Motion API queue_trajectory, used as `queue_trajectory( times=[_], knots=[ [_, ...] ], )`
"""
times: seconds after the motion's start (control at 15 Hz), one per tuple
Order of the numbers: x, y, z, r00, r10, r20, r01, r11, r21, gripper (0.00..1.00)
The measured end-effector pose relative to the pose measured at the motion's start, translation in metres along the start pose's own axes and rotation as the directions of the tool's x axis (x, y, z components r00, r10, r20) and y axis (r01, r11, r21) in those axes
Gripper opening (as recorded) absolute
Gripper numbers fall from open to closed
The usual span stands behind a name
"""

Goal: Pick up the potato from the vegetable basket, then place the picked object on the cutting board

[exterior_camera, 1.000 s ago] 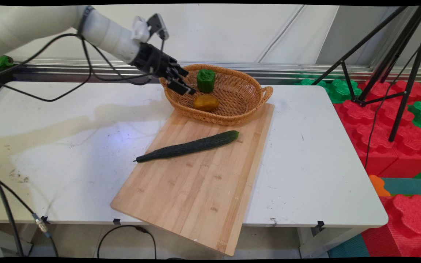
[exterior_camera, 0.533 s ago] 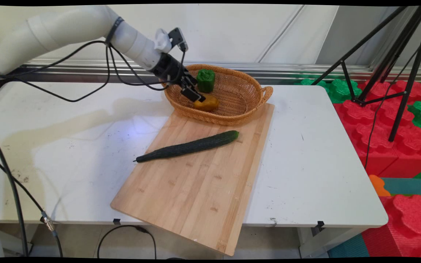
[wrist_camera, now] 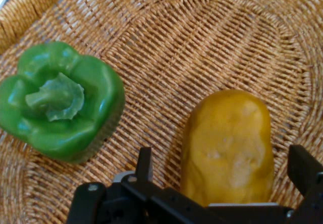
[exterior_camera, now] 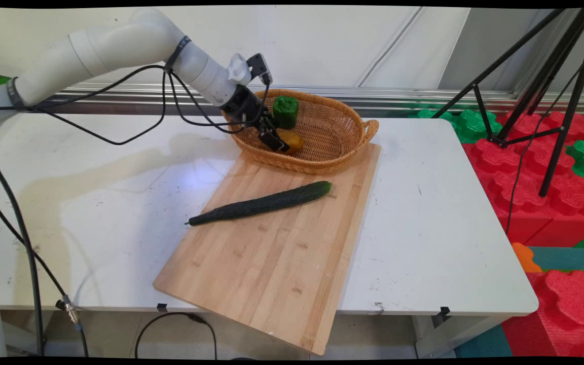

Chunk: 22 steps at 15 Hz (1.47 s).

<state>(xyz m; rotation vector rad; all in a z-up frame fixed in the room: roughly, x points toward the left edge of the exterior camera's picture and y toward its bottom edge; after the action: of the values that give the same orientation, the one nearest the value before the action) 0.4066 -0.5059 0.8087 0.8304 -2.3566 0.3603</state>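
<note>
My gripper (exterior_camera: pixel 278 140) (wrist_camera: pixel 224 171) is down inside the wicker basket (exterior_camera: pixel 340 137) (wrist_camera: pixel 202 37), open, with one finger on each side of a yellow-brown potato (exterior_camera: pixel 293 141) (wrist_camera: pixel 229 143) lying on the basket floor. The fingers (wrist_camera: pixel 145 164) stand apart from its skin. A green pepper (exterior_camera: pixel 285 111) (wrist_camera: pixel 58 100) stands stem-up just beside it, to the left in the hand view. On the wooden cutting board (exterior_camera: pixel 271 253) in front of the basket lies a long dark cucumber (exterior_camera: pixel 261 203).
The basket's near edge rests on the board's far end. Black tripod legs (exterior_camera: pixel 550 96) stand at the right beyond the table's edge, over red and green foam blocks (exterior_camera: pixel 540 177). Black cables (exterior_camera: pixel 119 121) hang from the arm over the table's left part.
The arm has swung right and down, carrying the gripper from the basket's left rim into the basket, down around the yellow-brown potato.
</note>
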Motion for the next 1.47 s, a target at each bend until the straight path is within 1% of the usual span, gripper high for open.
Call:
queue_trajectory(
  times=[0.47, 0.53, 1.07, 1.47],
  knots=[
    [0.003, -0.007, 0.016, 1.000, 0.004, 0.017, -0.003, 1.000, -0.012, 1.00],
    [0.003, -0.008, 0.017, 1.000, 0.005, 0.017, -0.005, 1.000, -0.014, 0.00],
    [0.007, -0.011, 0.019, 1.000, 0.016, 0.008, -0.015, 0.999, -0.030, 0.00],
    [0.007, -0.011, 0.006, 1.000, 0.019, -0.020, -0.020, 0.999, -0.030, 0.00]
  ],
)
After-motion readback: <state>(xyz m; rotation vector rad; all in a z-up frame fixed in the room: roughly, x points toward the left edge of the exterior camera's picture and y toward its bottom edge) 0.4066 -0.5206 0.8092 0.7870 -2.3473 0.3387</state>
